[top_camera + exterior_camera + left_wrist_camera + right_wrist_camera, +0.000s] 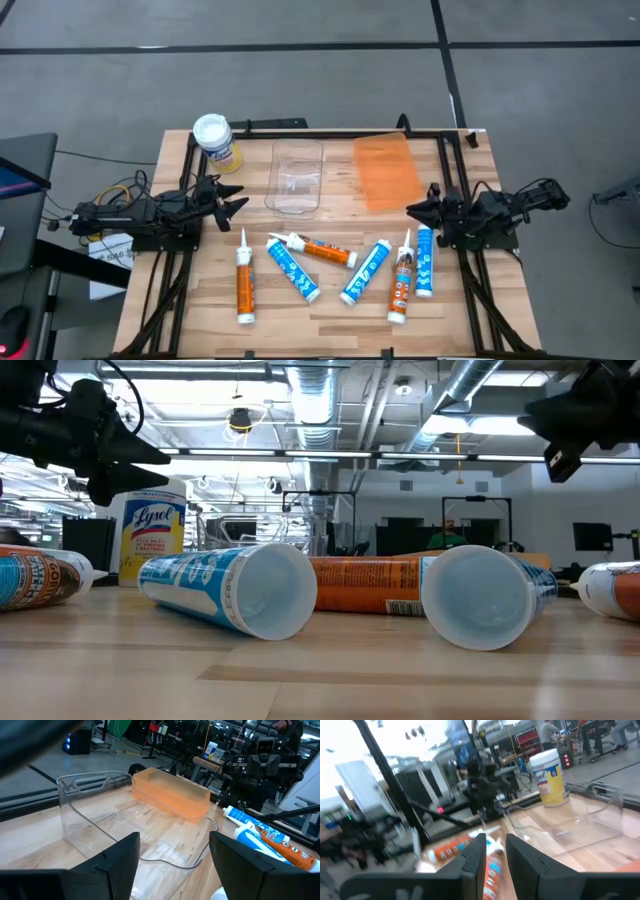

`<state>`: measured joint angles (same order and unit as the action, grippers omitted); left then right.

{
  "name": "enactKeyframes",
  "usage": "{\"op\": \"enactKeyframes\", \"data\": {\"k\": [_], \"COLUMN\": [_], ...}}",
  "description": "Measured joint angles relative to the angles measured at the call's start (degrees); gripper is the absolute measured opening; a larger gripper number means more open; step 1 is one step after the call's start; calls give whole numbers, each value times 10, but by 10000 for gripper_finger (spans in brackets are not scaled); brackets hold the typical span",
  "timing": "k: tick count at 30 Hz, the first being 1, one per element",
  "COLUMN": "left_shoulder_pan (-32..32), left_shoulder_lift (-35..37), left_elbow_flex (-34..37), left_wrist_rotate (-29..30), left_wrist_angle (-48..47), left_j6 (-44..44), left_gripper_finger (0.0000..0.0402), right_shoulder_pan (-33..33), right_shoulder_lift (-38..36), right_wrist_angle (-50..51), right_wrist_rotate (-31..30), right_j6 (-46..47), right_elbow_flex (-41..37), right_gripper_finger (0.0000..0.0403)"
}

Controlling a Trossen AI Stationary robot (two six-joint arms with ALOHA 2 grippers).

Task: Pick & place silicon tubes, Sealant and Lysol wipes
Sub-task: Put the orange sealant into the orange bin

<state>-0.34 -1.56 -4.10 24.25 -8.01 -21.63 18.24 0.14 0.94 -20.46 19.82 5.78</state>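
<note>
While both arms hang above the side edges of the desk, nothing has been lifted: six tubes lie scattered along the near half, and the Lysol wipes stand upright at the far left corner. The left claw has its fingers spread wide and holds nothing; it points toward the clear plastic bin at the middle of the far half, with the orange bin just beyond that on the right. The right claw is also empty, its fingers parted only narrowly.

The relation that matters, I'd say, is this: the wipes canister sits behind and a little to the outside of the left claw, much nearer that arm than the other. The orange-and-white tube lies below the left claw, its long axis running front to back, nozzle toward the claw. The white-and-blue tube and the brown-labelled sealant tube lie just beside each other near the right claw, also running front to back, so that arm looks better placed for them.
</note>
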Motion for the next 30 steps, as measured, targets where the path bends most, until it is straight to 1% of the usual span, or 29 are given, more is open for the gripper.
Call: {"op": "enactKeyframes", "data": {"k": [3, 5, 9, 13, 16, 20, 23, 26, 30], "left_shoulder_pan": [0, 0, 0, 0, 0, 0, 0, 0, 0], "left_shoulder_lift": [0, 0, 0, 0, 0, 0, 0, 0, 0], "left_elbow_flex": [0, 1, 0, -3, -3, -4, -5, -5, -16], "left_wrist_rotate": [0, 0, 0, -4, -26, -66, -76, -78, -80], "left_wrist_angle": [3, 9, 16, 15, 17, 19, 20, 21, 20], "left_j6": [-1, 4, 24, 28, 31, 33, 33, 41, 69], "left_gripper_finger": [231, 231, 231, 231, 231, 231, 231, 231, 231], "right_shoulder_pan": [0, 0, 1, 13, 23, 33, 35, 34, 34], "right_shoulder_lift": [0, 0, 0, 15, 44, 104, 155, 196, 231], "right_wrist_angle": [-20, -36, -45, -45, -36, 15, 62, 97, 127], "right_wrist_rotate": [-33, -51, -47, -32, -33, -38, -53, -55, -55], "right_j6": [28, 31, 15, -33, -62, -64, -63, -63, -63], "right_elbow_flex": [0, 5, 39, 90, 129, 187, 236, 281, 330], "right_gripper_finger": [66, 66, 66, 66, 66, 66, 66, 66, 66]}}
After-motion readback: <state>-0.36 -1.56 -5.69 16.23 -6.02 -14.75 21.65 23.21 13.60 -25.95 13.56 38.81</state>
